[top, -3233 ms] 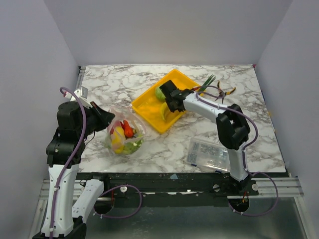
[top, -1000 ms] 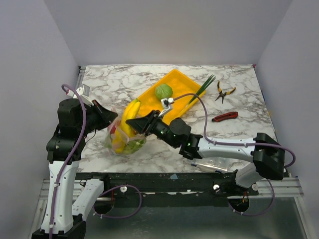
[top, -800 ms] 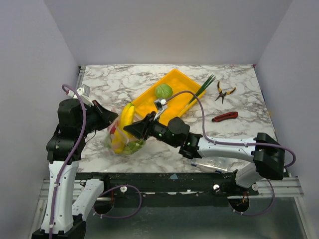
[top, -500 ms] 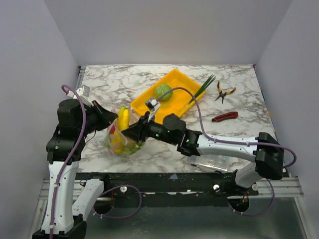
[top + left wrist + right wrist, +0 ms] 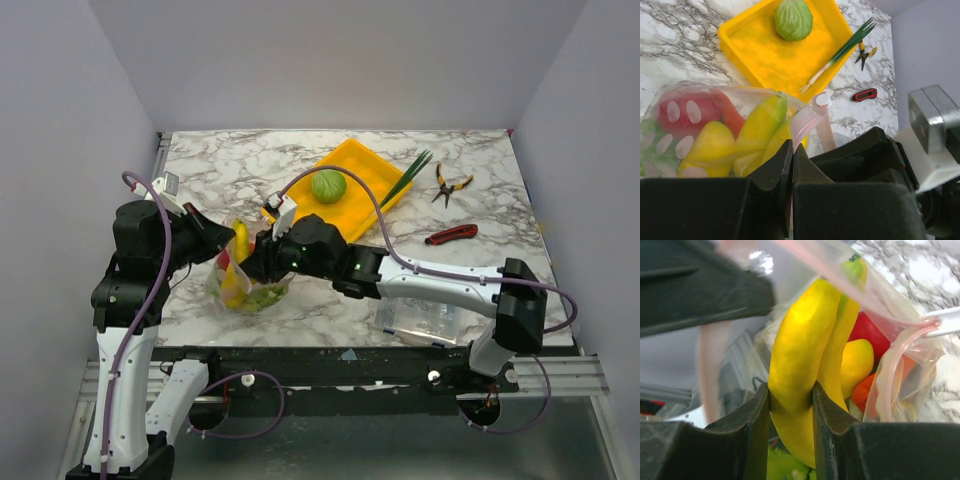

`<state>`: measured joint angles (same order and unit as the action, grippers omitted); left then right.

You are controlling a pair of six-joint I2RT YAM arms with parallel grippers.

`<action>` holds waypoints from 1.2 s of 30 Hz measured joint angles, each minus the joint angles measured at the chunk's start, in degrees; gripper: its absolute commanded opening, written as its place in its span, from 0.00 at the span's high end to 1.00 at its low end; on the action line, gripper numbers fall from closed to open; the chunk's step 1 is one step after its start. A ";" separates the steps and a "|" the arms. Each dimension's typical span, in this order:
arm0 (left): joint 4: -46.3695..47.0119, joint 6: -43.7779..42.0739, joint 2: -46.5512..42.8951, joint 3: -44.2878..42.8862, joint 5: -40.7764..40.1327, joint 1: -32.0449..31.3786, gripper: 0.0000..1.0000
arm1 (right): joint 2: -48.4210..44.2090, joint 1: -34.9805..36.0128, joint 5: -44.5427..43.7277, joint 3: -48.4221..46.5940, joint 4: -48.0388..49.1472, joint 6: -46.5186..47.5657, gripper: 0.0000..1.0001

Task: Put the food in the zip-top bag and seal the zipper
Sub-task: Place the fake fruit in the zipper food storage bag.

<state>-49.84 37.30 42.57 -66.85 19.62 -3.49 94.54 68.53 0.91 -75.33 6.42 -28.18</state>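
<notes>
Moved in from inside the yellow tray [image 5: 770,60], the right gripper [image 5: 790,400] pinches the bananas [image 5: 802,340] at the mouth of the zip-top bag [image 5: 695,125]. Left gripper [image 5: 791,170], pressed together on the bag's rim at the zipper [image 5: 807,122], should keep that mouth wide; push them deeper before letting go.

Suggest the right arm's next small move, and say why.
Probably ease the right gripper slightly deeper, then open it. It is clamped on the bananas, whose tip is past the zipper and inside the zip-top bag. The left gripper pinches the bag's mouth edge, holding it up. Releasing there should drop them in.
</notes>
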 measured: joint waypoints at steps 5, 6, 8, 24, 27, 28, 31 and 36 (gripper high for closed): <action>-0.02 0.04 -0.33 0.00 0.28 -0.02 1.00 | 4.35 0.04 -6.23 -6.12 -8.37 -9.09 0.89; -0.02 0.09 -0.37 0.00 0.37 -0.02 1.00 | 5.38 0.04 -7.30 -7.45 -9.99 -11.26 0.82; 0.00 0.28 -0.46 0.02 0.50 -0.02 1.00 | 7.32 0.04 -9.03 -10.27 -12.70 -14.58 0.73; 0.04 -0.04 -0.52 0.79 1.03 -0.02 1.00 | -2.36 0.04 -5.77 -13.22 -23.37 -0.24 0.26; 0.04 -0.28 -0.52 0.79 1.05 -0.02 1.00 | -7.06 -0.09 -7.48 -13.25 -24.72 5.14 0.26; 0.02 -0.44 -0.52 0.79 1.05 -0.02 1.00 | -8.11 -0.35 -7.76 -13.22 -24.87 6.78 0.25; -0.02 -0.83 -0.52 0.79 1.07 -0.02 1.00 | -9.33 -0.63 -8.59 -12.37 -24.04 10.32 0.26; -0.20 -1.22 -0.63 0.79 1.33 -0.02 1.00 | -5.90 -0.79 -12.46 -9.88 -22.71 11.58 0.41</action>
<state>-50.04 36.07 41.93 -66.06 20.95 -3.51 88.64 67.75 -11.55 -85.21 -16.29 -16.60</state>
